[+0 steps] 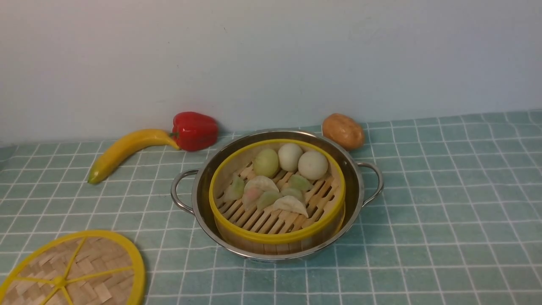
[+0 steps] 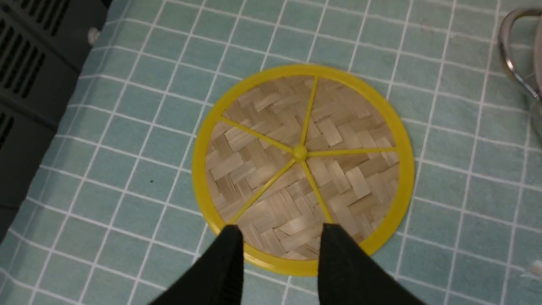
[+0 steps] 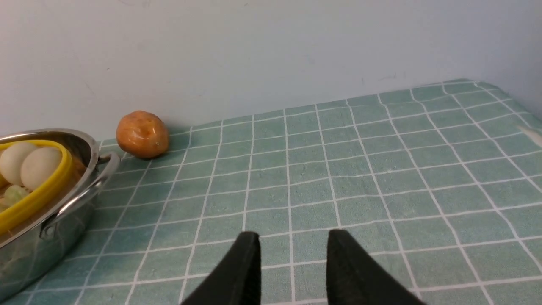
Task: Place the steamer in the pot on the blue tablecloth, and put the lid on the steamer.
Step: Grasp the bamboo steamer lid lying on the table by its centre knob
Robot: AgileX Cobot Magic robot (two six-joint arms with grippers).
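While the steamer [image 1: 258,218] sits in the pot [image 1: 355,186], the lid [image 2: 302,165] lies flat beneath the left gripper's [image 2: 281,226] parted, empty fingers; the right gripper [image 3: 293,233] is parted and empty too.

Steamer [image 1: 277,238]: yellow rim, pale slats
Lid [image 2: 302,169]: yellow rim, tan herringbone weave
Tablecloth [image 1: 444,203]: teal, white grid
Pot [image 1: 355,184]: silver
Pepper [image 1: 194,130]: red

Blue tablecloth [image 1: 423,212] w/ pot [image 1: 353,182] at ctr, lid [image 1: 84,271] front-left, banana [image 1: 123,150], red pepper [image 1: 194,130] & potato [image 1: 343,130] along back.
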